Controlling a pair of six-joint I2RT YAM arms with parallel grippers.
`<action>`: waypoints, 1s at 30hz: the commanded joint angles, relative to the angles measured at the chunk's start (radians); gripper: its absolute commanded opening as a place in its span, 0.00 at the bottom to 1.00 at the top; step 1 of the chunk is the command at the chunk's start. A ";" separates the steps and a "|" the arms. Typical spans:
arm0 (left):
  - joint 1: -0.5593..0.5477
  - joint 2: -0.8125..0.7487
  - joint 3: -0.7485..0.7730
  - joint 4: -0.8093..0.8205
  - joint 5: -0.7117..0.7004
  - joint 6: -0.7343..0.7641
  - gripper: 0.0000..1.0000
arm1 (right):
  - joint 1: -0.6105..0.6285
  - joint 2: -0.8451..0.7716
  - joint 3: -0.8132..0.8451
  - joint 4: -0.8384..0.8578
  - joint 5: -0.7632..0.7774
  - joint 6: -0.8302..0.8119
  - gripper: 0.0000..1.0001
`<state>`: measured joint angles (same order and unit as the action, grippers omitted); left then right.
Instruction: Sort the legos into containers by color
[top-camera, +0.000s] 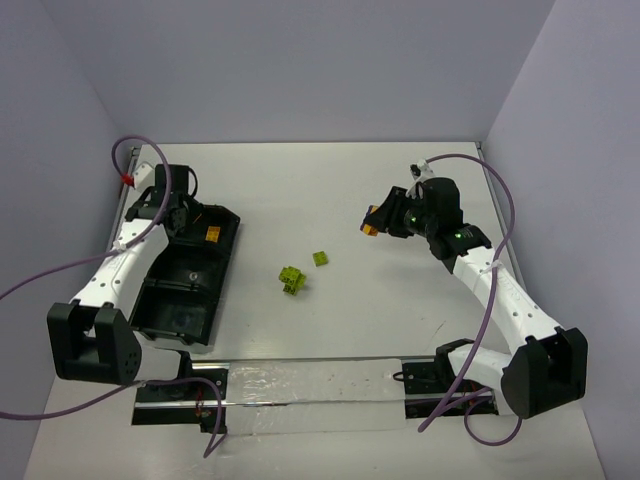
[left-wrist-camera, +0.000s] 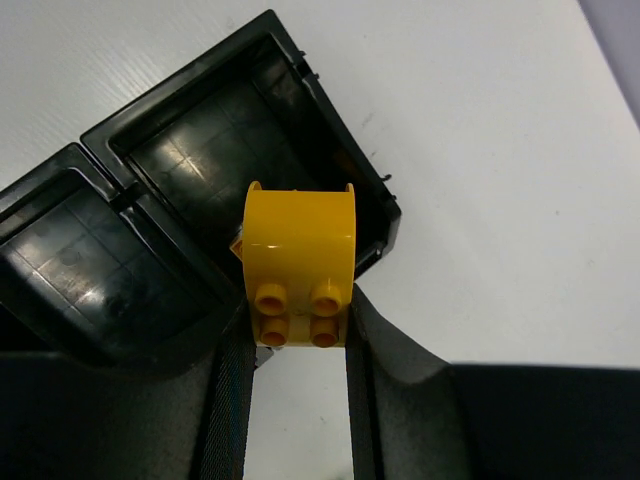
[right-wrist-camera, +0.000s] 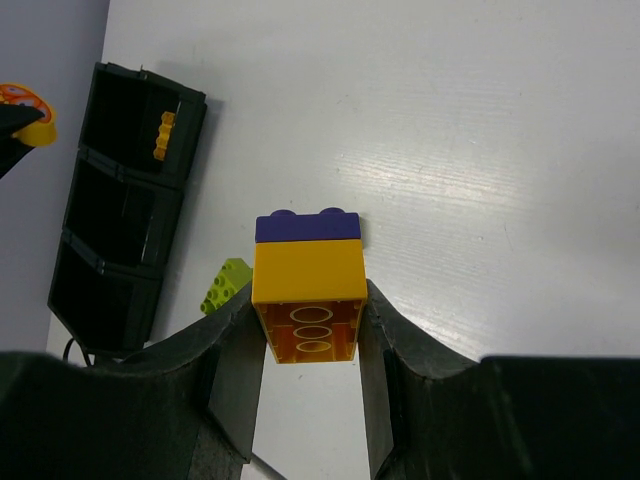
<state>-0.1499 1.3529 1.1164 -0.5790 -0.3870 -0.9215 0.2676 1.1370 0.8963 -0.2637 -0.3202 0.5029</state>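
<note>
You're facing a white counter (top-camera: 330, 190) between lilac walls (top-camera: 300, 70), your left hand (left-wrist-camera: 298, 305) pinching an arched yellow lego (left-wrist-camera: 299, 250), your right hand (right-wrist-camera: 310, 295) pinching a purple-capped yellow stack (right-wrist-camera: 307, 280).

Left arm (top-camera: 118, 272): we log slim white shell links between black joint housings, with a bulky black block at the shoulder end.
Right arm (top-camera: 503, 298): same white-and-black build; we spot small green lights (top-camera: 461, 233) on its black upper sections.
Left cable (top-camera: 115, 157): purple, loops off the arm; we note a red tag (top-camera: 127, 179) on it.
Right cable (top-camera: 512, 235): matching purple, in a long arc.
Left claw (left-wrist-camera: 298, 305): matte black; two flat fingers (left-wrist-camera: 232, 400) with finely ribbed inner faces, widening into a black housing.
Right claw (right-wrist-camera: 306, 300): matte black; we see two thick fingers with smooth curved shoulders.
</note>
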 joint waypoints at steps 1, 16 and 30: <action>0.012 0.057 -0.006 0.057 -0.032 -0.005 0.00 | -0.001 -0.004 0.029 0.001 0.009 -0.019 0.00; 0.013 0.134 0.033 0.093 0.033 0.047 0.82 | 0.001 -0.022 0.033 -0.021 0.008 -0.023 0.00; -0.107 -0.139 -0.131 0.618 1.155 0.250 0.82 | 0.034 -0.005 -0.005 0.348 -0.500 0.073 0.00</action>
<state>-0.1914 1.2100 1.0276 -0.2536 0.2261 -0.7129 0.2812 1.1366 0.8960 -0.1877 -0.5657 0.4937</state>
